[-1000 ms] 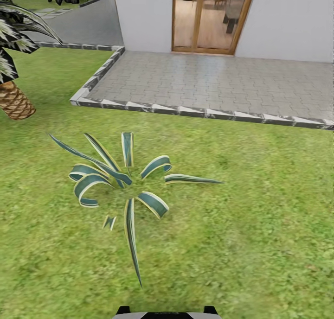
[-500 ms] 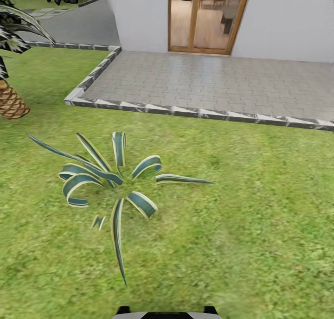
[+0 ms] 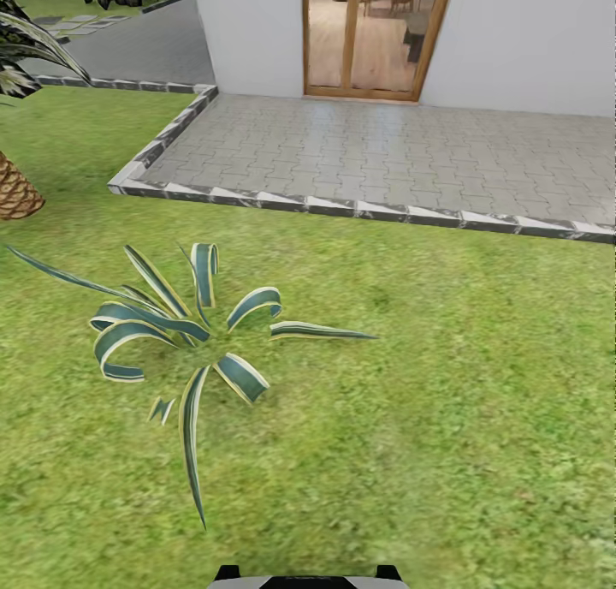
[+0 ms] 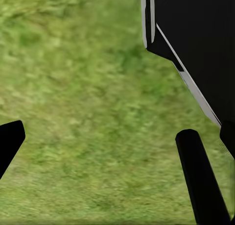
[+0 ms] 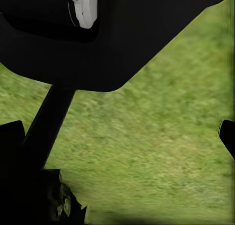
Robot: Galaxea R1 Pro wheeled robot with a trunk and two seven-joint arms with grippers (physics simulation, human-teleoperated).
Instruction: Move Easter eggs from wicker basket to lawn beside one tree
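Mottled green lawn [image 3: 445, 383] spreads out to a grey paved patio [image 3: 385, 157] and a white house wall with a wooden-framed glass door [image 3: 372, 32]. On the grass sits a spiky striped-leaf plant [image 3: 180, 332] — a palm trunk [image 3: 13, 191] beyond it. Both the left gripper [image 4: 103, 161] and the right gripper [image 5: 122, 146] have fingers spread apart, nothing between them — only grass beneath each.

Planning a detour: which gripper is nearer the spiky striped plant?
Probably left: the plant lies left of the robot's midline on the lawn. The left gripper and right gripper both hang open over grass.
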